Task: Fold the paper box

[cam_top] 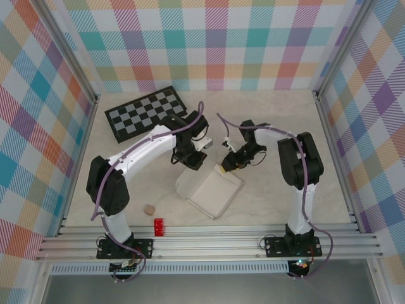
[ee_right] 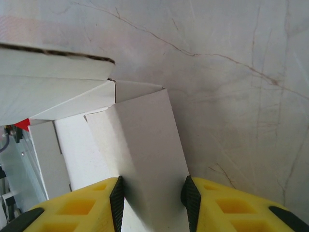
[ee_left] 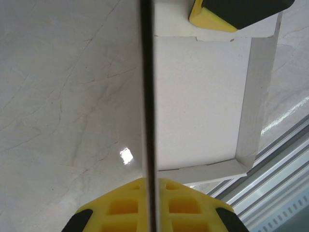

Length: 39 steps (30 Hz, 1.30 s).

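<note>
1. We see the paper box (cam_top: 212, 192) on the desk (cam_top: 272, 209), to the near-right of the checkerboard (cam_top: 147, 114) and apart from it.
2. The box is white and shallow, with some walls raised.
3. The left fingers (ee_left: 120, 209) are closed tight on a thin upright box wall, on the side facing the checkerboard.
4. The right fingers (ee_right: 82, 210) are partly spread, at a box flap, not gripping it.
5. A red block (cam_top: 158, 226) and a tan piece (cam_top: 149, 208) lie well to the near side of the checkerboard.
</note>
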{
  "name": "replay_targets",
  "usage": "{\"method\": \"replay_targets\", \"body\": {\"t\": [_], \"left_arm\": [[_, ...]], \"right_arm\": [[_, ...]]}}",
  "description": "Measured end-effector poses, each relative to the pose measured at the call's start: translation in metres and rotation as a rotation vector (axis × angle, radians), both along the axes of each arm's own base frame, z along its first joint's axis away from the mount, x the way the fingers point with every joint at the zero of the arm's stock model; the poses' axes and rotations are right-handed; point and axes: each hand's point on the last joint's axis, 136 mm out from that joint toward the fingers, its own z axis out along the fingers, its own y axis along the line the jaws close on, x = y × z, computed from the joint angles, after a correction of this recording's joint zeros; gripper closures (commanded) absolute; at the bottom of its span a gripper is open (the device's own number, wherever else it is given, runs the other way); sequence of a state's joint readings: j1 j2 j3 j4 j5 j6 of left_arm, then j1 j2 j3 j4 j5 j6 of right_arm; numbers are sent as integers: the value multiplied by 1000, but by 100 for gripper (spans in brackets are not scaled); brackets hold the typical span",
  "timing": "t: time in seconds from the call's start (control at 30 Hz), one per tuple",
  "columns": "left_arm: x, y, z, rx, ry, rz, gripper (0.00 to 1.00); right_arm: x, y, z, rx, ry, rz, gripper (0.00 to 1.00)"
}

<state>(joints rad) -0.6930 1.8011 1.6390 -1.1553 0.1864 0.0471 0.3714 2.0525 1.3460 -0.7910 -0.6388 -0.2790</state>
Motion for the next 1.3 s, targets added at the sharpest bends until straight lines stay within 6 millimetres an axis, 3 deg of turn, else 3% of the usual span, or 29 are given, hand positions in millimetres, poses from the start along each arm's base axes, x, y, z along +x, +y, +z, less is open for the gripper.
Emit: {"method": "replay_targets", "body": {"t": [0.47, 0.8, 1.3], "left_arm": [[-6, -2, -3, 10, 28, 21, 100], [-10, -4, -7, -28, 76, 26, 100], [-9, 6, -6, -34, 95, 54, 100]], "right_arm": [[-8, 3, -1, -101, -108, -40, 58], [-24, 4, -6, -178, -198, -88, 59], [-23, 16, -10, -269, -241, -73, 60]]}}
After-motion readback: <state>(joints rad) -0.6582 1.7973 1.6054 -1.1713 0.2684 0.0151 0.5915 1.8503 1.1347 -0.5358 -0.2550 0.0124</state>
